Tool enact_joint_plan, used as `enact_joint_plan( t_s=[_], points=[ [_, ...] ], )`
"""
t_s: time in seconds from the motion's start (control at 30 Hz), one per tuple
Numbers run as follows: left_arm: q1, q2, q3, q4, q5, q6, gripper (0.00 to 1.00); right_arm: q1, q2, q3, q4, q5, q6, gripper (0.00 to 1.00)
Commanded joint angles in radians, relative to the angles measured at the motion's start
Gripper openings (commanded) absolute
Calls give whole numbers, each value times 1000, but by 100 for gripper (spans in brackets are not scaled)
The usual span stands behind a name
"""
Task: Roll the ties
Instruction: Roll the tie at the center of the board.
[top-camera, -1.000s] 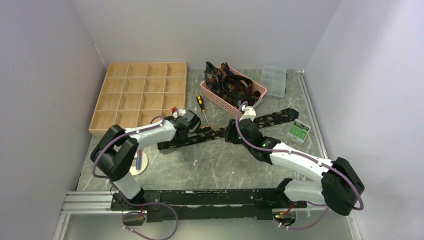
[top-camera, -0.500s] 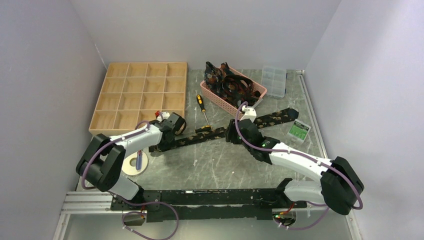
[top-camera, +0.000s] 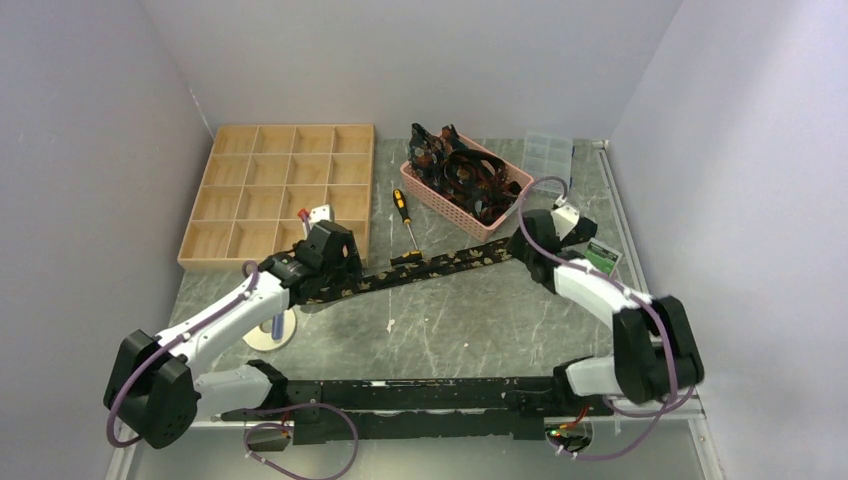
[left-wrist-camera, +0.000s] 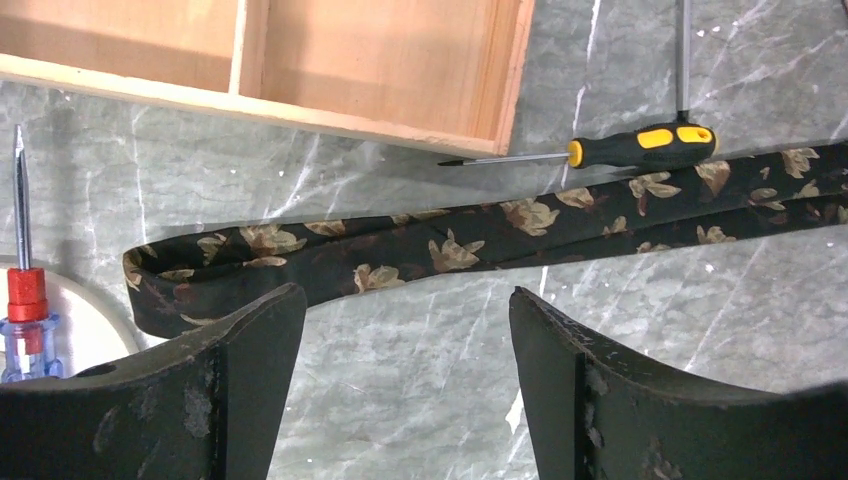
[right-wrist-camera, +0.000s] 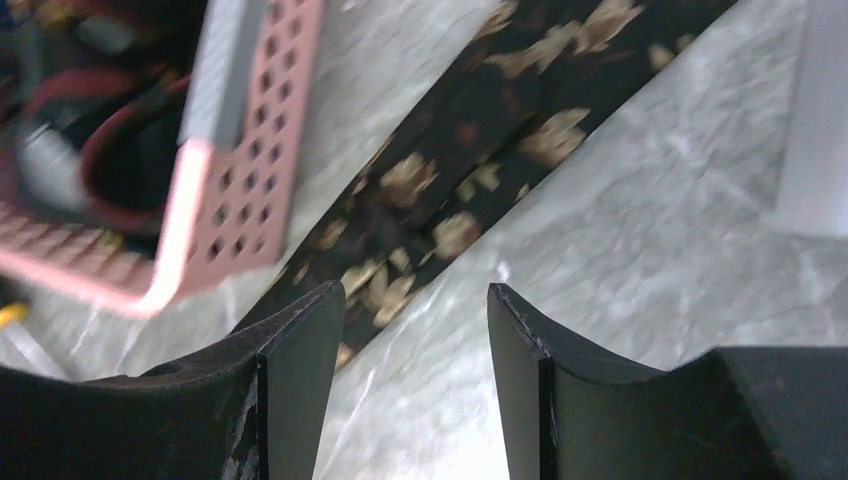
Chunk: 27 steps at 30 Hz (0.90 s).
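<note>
While 1 tie (top-camera: 440, 263) is lying on the table (top-camera: 450, 330), the left gripper (left-wrist-camera: 405, 298) is hanging wide open and the right gripper (right-wrist-camera: 415, 292) is gaping empty over it.

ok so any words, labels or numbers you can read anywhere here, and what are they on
No text here is legible.
green and white card, on the right side of the top view: has printed marks, too small to read.
screwdriver handle: yellow and black, no lettering shows.
tie: leaf pattern only, no words or label in view.
</note>
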Motion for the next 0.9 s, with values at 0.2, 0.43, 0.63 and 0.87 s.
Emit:
enact_joint_plan(
  t_s=[0.2,0.43,0.63,0.87],
  points=[
    [16,-32,-85,15,-45,-84,80,-184,337,236,4,83,-47,58],
    [17,-112,-158,34,-28,-110,80,-212,419,283,39,78,-92,57],
    [17,-125,-155,12,-36,-103,80,-222,450,309,36,72,-96,49],
    [17,-123,-160,14,-29,-109,80,-224,445,306,35,63,-95,22]
  ],
)
